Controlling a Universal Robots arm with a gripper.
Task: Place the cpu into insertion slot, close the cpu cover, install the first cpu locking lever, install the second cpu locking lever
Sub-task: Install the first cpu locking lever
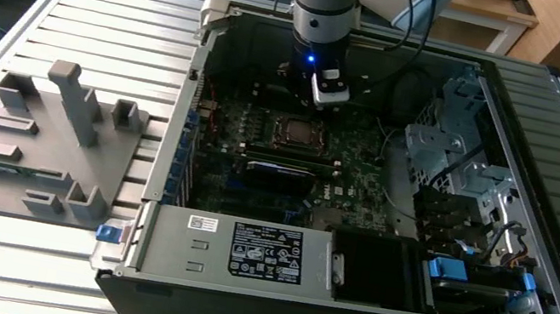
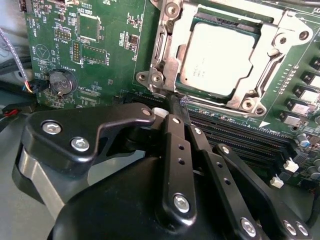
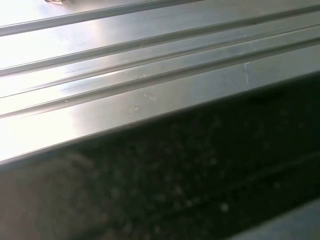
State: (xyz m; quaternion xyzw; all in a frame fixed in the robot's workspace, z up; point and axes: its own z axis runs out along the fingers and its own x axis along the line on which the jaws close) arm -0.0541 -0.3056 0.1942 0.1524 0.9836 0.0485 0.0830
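Gripper (image 2: 176, 107): black linkage fingers fill the near part of the second wrist view, drawn together to a narrow tip with nothing seen between them; the tip sits just at the near edge of the socket frame. In the exterior view it (image 1: 320, 95) hangs from the arm inside the case, just beyond the socket's far side.
Cpu (image 2: 220, 57): dull silver square lying flat in the socket on the green motherboard (image 2: 100, 45); in the exterior view it (image 1: 295, 130) sits near the middle of the board.
Cpu cover (image 2: 172, 55): silver frame lying down flat around the chip, its open centre showing the metal top.
Locking levers: I cannot tell how they stand.
Memory slots (image 2: 240, 137): long black strips between the socket and the gripper's fingers.
Coin cell (image 2: 59, 82): round battery on the board, well apart from the socket.
Computer case (image 1: 535, 280): open-topped, lying on a ribbed metal table (image 1: 107, 23); ribbed metal strips (image 3: 125, 75) also show in the first wrist view.
Grey fixture (image 1: 41, 141): moulded tray with upright posts, on the table at the exterior view's left of the case.
Power supply (image 1: 240, 249): grey box with a label at the case's near edge.
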